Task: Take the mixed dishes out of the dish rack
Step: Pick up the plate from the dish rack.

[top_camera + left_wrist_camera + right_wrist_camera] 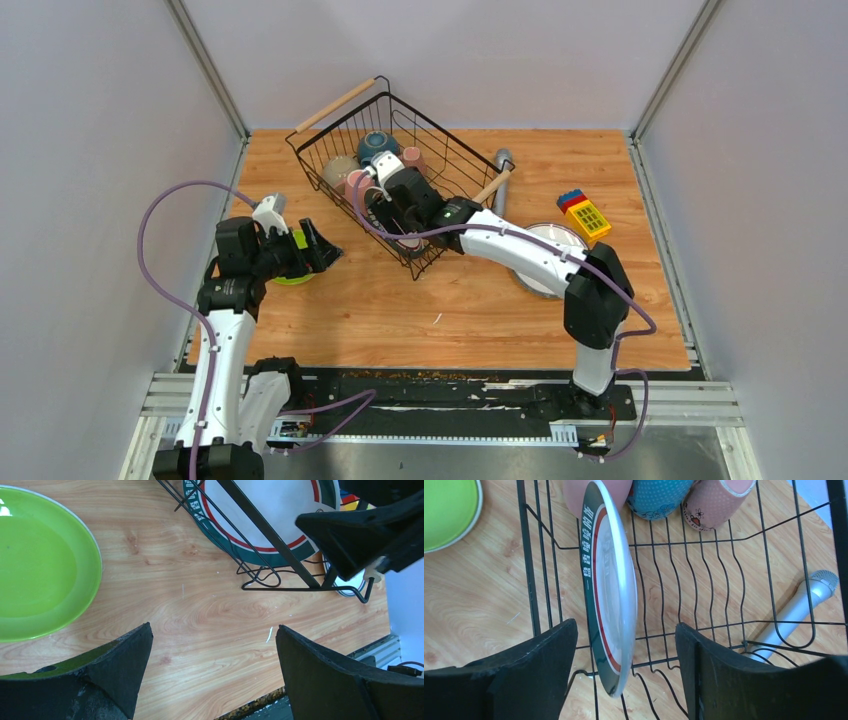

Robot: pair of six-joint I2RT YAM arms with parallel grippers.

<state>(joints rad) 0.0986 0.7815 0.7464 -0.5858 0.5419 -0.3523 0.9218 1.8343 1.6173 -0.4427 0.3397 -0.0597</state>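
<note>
Right now the dish rack [450, 160] sits near the far edge of the table [450, 310], turned at a slant. The right pincer [624, 630] is down inside it. Its jaws are open, one on each side of a white plate [611, 580] with a teal and red rim. The plate stands on its edge, and there is a gap between it and each jaw. A pink mug [716, 500] and a teal bowl [378, 145] lie at the far end of the rack. The left pincer [214, 630] hangs wide open and holds nothing. It is near the left edge of the table, just beside a lime-green plate [40, 565] lying flat. A grey microphone [796, 607] lies outside the rack.
</note>
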